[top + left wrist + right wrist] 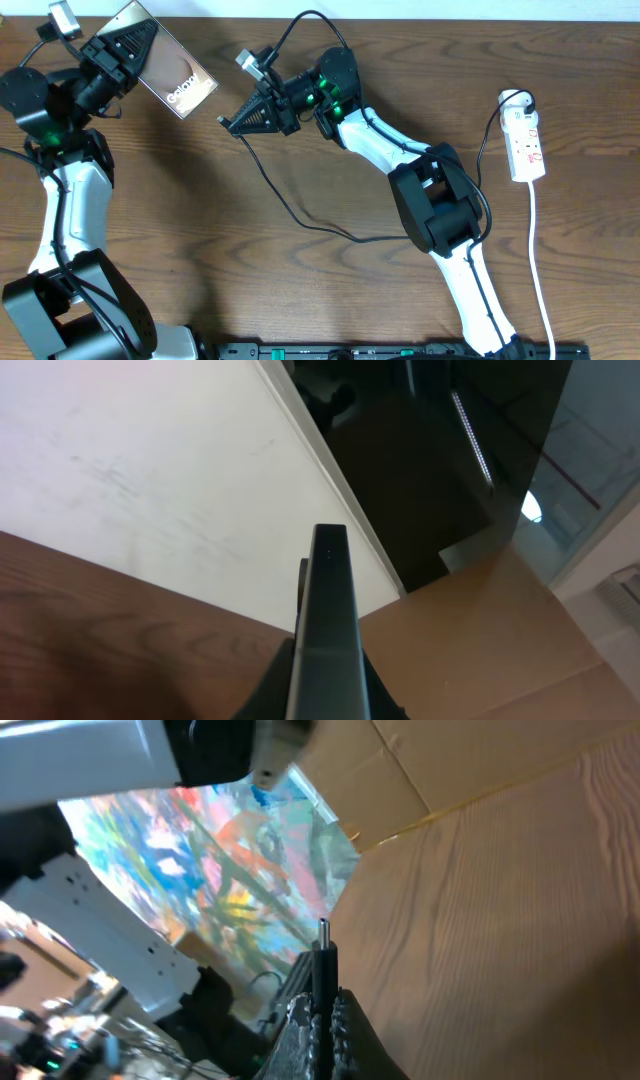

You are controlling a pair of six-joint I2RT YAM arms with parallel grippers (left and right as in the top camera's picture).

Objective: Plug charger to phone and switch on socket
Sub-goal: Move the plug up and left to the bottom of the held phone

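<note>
Silver-grey, mirrored, "Galaxy" written across it: is that the phone point(172, 68) up in the far left corner?

Yes. The left gripper point(128, 48) has it clamped by one end, lifted off the table point(250, 295) and tilted, with the lettered side facing up. From the left wrist you see only its thin dark edge, running straight out between the fingers.

And the charger point(324, 968)?

It is pinched in the right gripper point(232, 120), whose fingers are closed on the plug body. The little metal plug tip point(322, 928) pokes out past them. The tip is near the phone's lower corner and aimed towards it, but there is a gap and they do not touch.

Where does its cable point(340, 236) go?

It hangs down from the gripper, curves across the wood and disappears under the right arm.

What about the socket point(526, 140)?

It lies flat by the right edge, well apart from both arms. A white plug point(516, 100) sits in its far end and a white cord point(541, 270) runs towards the near edge. I can see the red marks on it, but I cannot tell which way the switch is set.
</note>
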